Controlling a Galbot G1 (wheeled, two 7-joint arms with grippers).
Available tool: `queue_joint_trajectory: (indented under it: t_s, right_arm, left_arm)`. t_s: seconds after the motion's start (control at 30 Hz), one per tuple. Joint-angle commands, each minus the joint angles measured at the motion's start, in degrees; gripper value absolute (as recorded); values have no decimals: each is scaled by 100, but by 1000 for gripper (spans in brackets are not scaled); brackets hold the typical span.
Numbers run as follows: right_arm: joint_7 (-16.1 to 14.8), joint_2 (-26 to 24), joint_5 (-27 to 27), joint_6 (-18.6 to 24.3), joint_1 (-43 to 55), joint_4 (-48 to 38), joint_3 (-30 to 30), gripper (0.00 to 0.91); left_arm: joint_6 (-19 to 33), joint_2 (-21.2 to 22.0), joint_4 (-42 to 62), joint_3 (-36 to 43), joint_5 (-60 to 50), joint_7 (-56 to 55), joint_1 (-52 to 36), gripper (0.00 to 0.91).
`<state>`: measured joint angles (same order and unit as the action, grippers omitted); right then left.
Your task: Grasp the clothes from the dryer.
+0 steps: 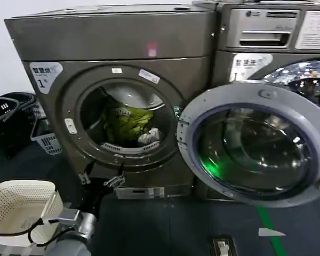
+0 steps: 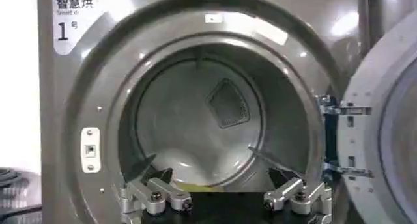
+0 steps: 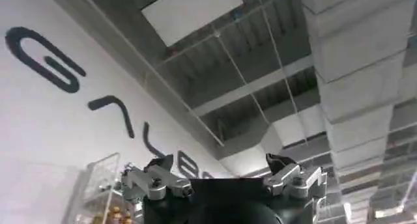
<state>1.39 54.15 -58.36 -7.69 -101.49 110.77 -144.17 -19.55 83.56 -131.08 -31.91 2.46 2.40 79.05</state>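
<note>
Head view: left pincer (image 1: 100, 178) wide open, empty, below dryer (image 1: 117, 96) porthole — clothes (image 1: 125, 124) at 12 o'clock; risk: fingers clipping rim, snagging.

A dark bronze-grey is seen on the dryer (image 1: 122, 42), with a white sticker (image 1: 45, 73) lettered in black. Yellow-green and white-grey are shown by the clothes (image 1: 129, 125). A cream perforated pattern is worn by the basket (image 1: 16, 205).
</note>
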Motion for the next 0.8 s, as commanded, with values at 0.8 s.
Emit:
queue_joint_trajectory:
  t_s: [0.8]
  right_arm:
    - [-75,-5,20,59,23,35,43,907]
  left_arm:
    - [-11,-8,49,16,-1,24,-56,907]
